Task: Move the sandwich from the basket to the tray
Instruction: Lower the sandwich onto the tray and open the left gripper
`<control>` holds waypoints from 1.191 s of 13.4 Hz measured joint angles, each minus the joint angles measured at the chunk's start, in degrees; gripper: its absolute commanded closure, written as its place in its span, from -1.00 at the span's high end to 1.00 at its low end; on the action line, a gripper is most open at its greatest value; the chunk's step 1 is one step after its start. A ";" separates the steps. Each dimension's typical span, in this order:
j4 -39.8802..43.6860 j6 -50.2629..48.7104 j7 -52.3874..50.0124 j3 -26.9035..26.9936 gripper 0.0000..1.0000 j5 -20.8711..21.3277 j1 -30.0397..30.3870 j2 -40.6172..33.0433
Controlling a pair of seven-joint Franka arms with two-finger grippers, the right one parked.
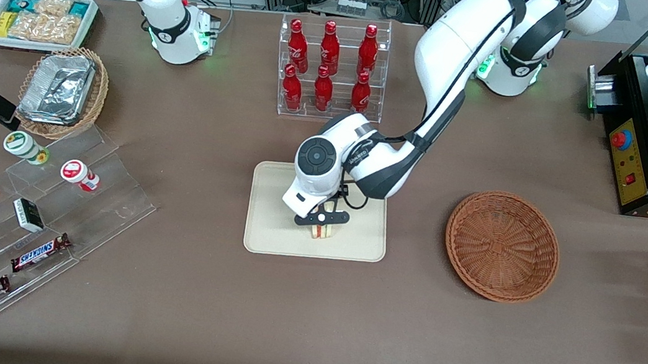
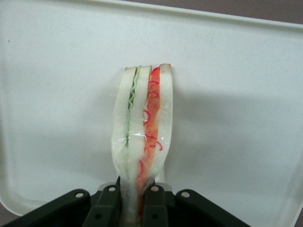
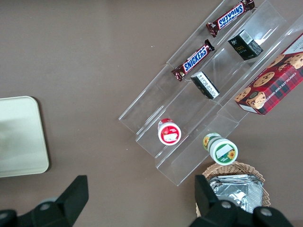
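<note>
Sandwich (image 2: 143,137): pinched between my two fingers, cut edge showing green, pale and red layers; it stands on edge over the tray.
Gripper (image 1: 322,220): mine, clamped on the sandwich, low above the tray's part nearer the front camera.
Tray (image 1: 267,234): cream, flat on the brown table; the wrist view shows its bare floor all around the sandwich.
Basket (image 1: 502,245): reddish-brown wicker, beside the tray toward my arm's end of the table, apart from it.
Contact: cannot tell whether the sandwich touches the tray floor.
</note>
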 measured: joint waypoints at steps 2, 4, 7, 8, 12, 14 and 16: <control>0.10 0.44 -0.48 0.18 1.00 -0.01 0.03 0.09; 0.82 0.58 -0.51 0.37 1.00 -0.01 0.12 0.02; 2.30 -0.66 -0.50 0.72 1.00 -0.01 0.39 -1.26; 2.66 -2.50 -0.31 0.90 1.00 -0.01 0.39 -2.32; 3.05 -12.75 4.74 3.94 1.00 1.67 0.52 -8.80; 2.59 -14.48 9.43 5.44 1.00 1.69 2.83 -11.38; 0.12 -14.65 15.37 5.61 1.00 1.68 6.13 -13.46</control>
